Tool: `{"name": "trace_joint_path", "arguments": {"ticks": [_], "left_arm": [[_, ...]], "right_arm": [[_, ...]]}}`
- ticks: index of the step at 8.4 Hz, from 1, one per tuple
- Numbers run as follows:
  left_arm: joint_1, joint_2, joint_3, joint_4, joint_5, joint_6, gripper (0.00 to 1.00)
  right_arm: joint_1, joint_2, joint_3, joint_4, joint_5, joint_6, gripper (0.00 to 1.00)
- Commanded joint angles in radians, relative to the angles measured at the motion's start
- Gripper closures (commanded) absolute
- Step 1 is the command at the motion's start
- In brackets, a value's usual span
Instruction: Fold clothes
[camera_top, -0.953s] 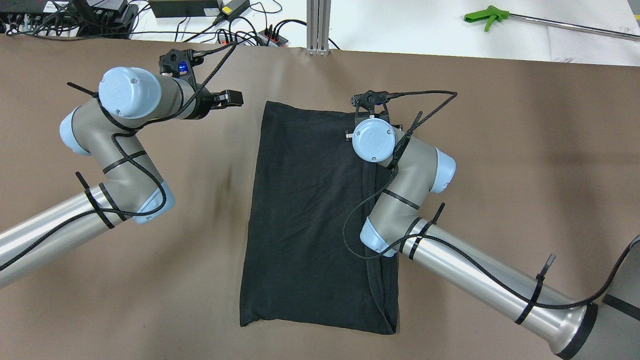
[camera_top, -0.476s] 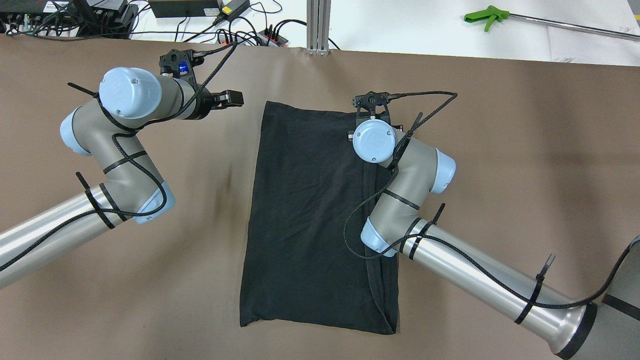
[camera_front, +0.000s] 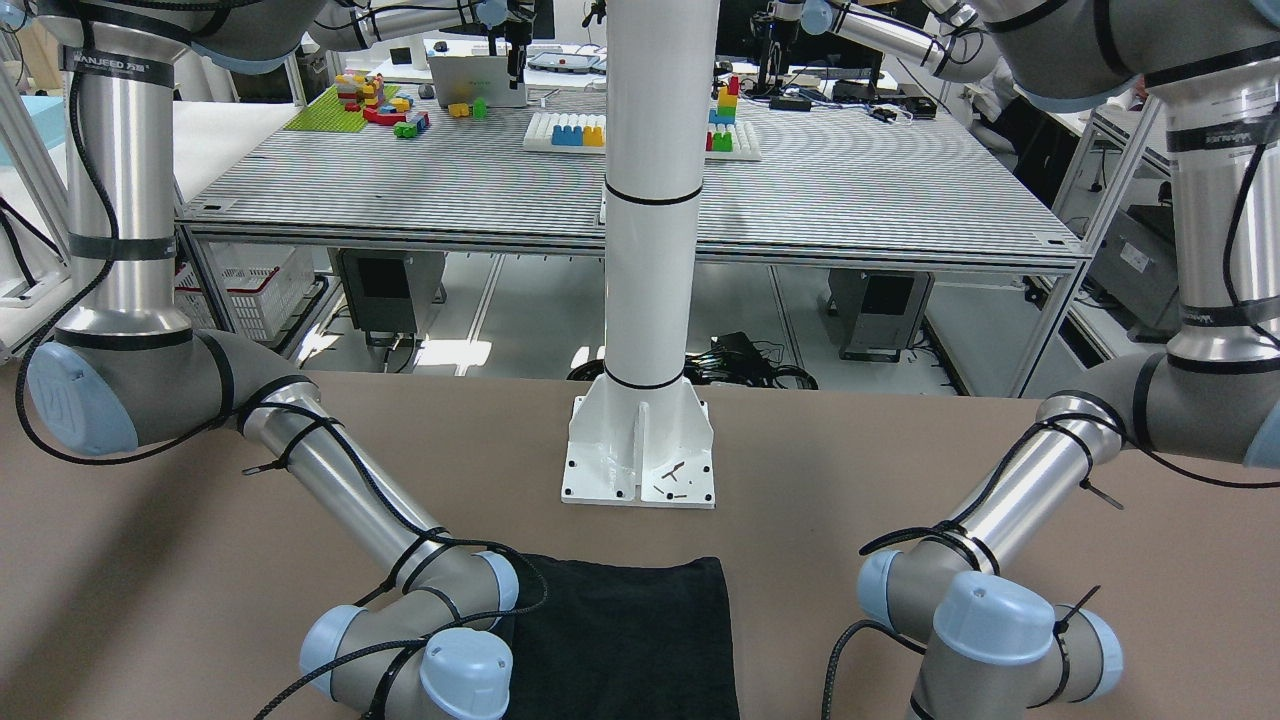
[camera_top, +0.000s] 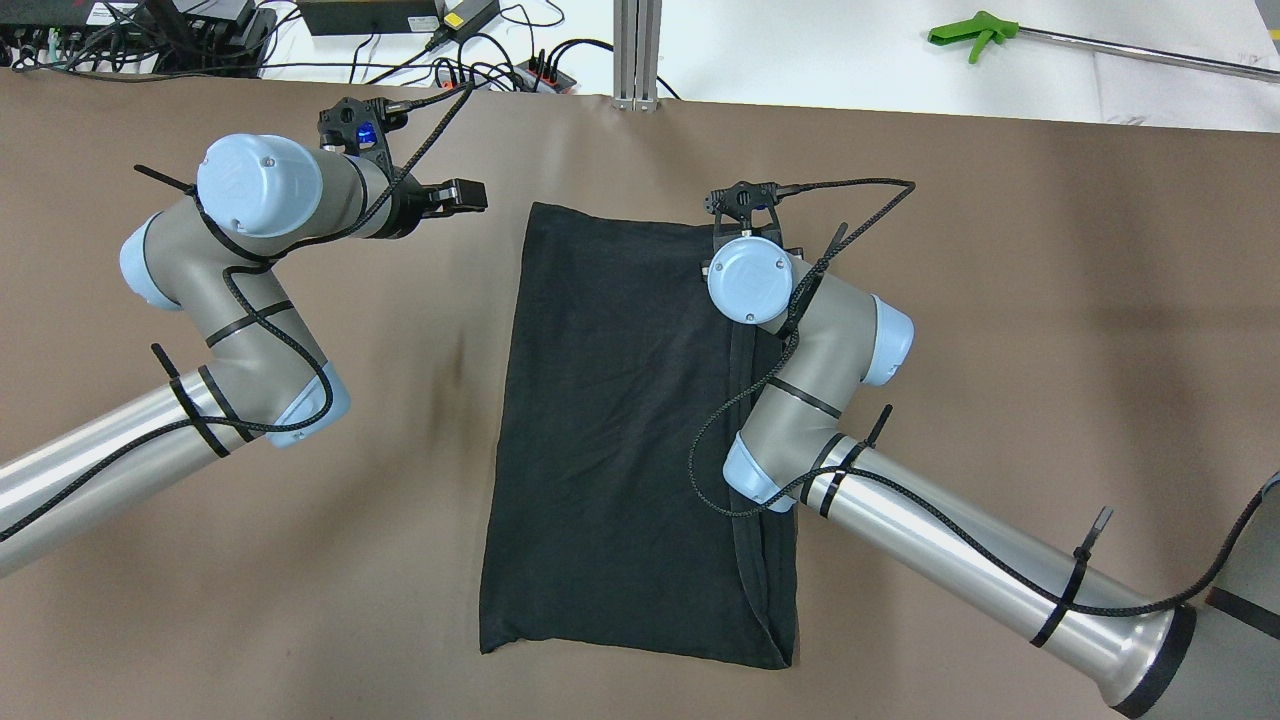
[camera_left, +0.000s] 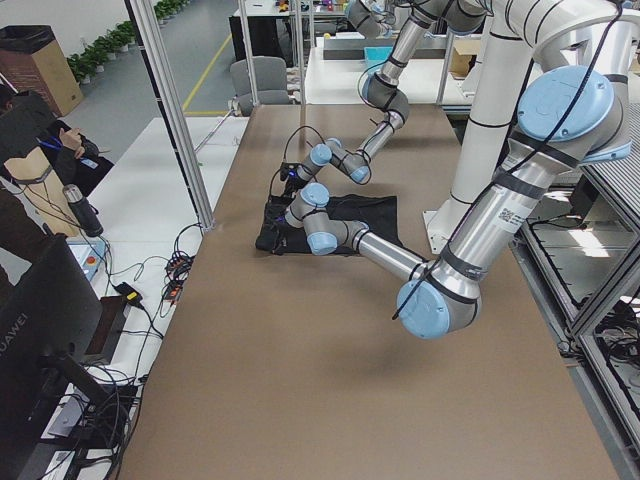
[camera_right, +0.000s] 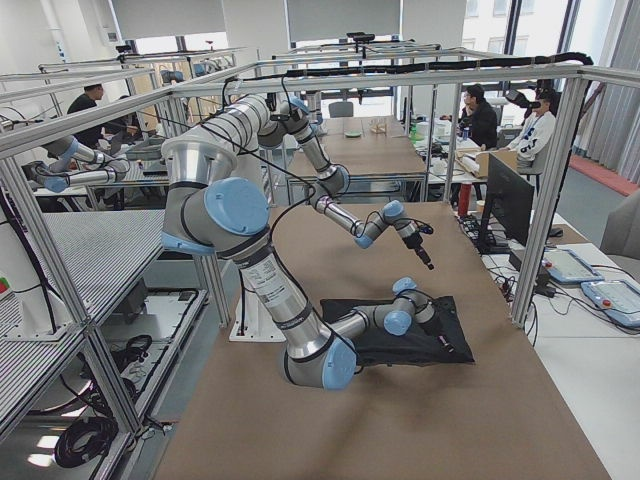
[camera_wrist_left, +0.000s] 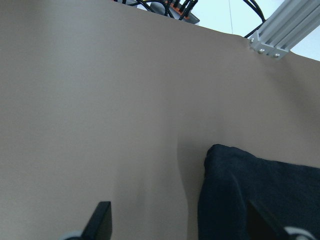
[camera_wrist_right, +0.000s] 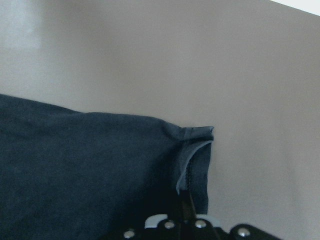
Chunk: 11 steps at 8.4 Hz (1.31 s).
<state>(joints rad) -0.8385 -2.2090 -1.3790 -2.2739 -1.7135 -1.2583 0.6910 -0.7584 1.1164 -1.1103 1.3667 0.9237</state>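
The black garment (camera_top: 620, 430) lies flat on the brown table as a long rectangle; it also shows in the front view (camera_front: 620, 630). Its right side has a folded hem strip. My right gripper (camera_wrist_right: 186, 207) is at the garment's far right corner (camera_wrist_right: 200, 137), shut with the hem pinched between its fingers. In the overhead view the right wrist (camera_top: 750, 278) hides that gripper. My left gripper (camera_top: 465, 195) hovers open and empty just left of the garment's far left corner (camera_wrist_left: 235, 170), with its fingertips (camera_wrist_left: 100, 222) wide apart.
The white pillar's base plate (camera_front: 640, 450) stands at the robot's edge of the table. Cables and power strips (camera_top: 450, 60), an aluminium post (camera_top: 635, 50) and a green-handled tool (camera_top: 965, 35) lie beyond the far edge. Brown table (camera_top: 1050, 300) extends on both sides.
My right wrist has shifted slightly to the right and farther at the garment's far right corner. The left arm and the garment have not visibly moved.
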Motion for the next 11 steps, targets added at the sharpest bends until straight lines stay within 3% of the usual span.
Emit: {"name": "trace_joint_path", "arguments": {"ticks": [1, 2, 3, 4, 11], "left_arm": [[0.002, -0.001, 0.0, -0.001, 0.0, -0.001, 0.05], [0.004, -0.001, 0.0, -0.001, 0.0, 0.0, 0.05], [0.004, -0.001, 0.002, -0.001, 0.002, 0.0, 0.05], [0.006, -0.001, 0.002, -0.001, 0.002, -0.001, 0.05], [0.029, -0.017, 0.003, -0.001, 0.024, -0.029, 0.05]], "right_arm": [[0.019, -0.064, 0.06, 0.012, 0.009, -0.076, 0.87], [0.021, -0.084, 0.062, 0.05, 0.011, -0.097, 0.84], [0.019, -0.087, 0.06, 0.064, 0.014, -0.097, 0.56], [0.019, -0.087, 0.062, 0.064, 0.014, -0.095, 0.05], [0.054, -0.127, 0.063, 0.072, 0.095, -0.138, 0.06]]}}
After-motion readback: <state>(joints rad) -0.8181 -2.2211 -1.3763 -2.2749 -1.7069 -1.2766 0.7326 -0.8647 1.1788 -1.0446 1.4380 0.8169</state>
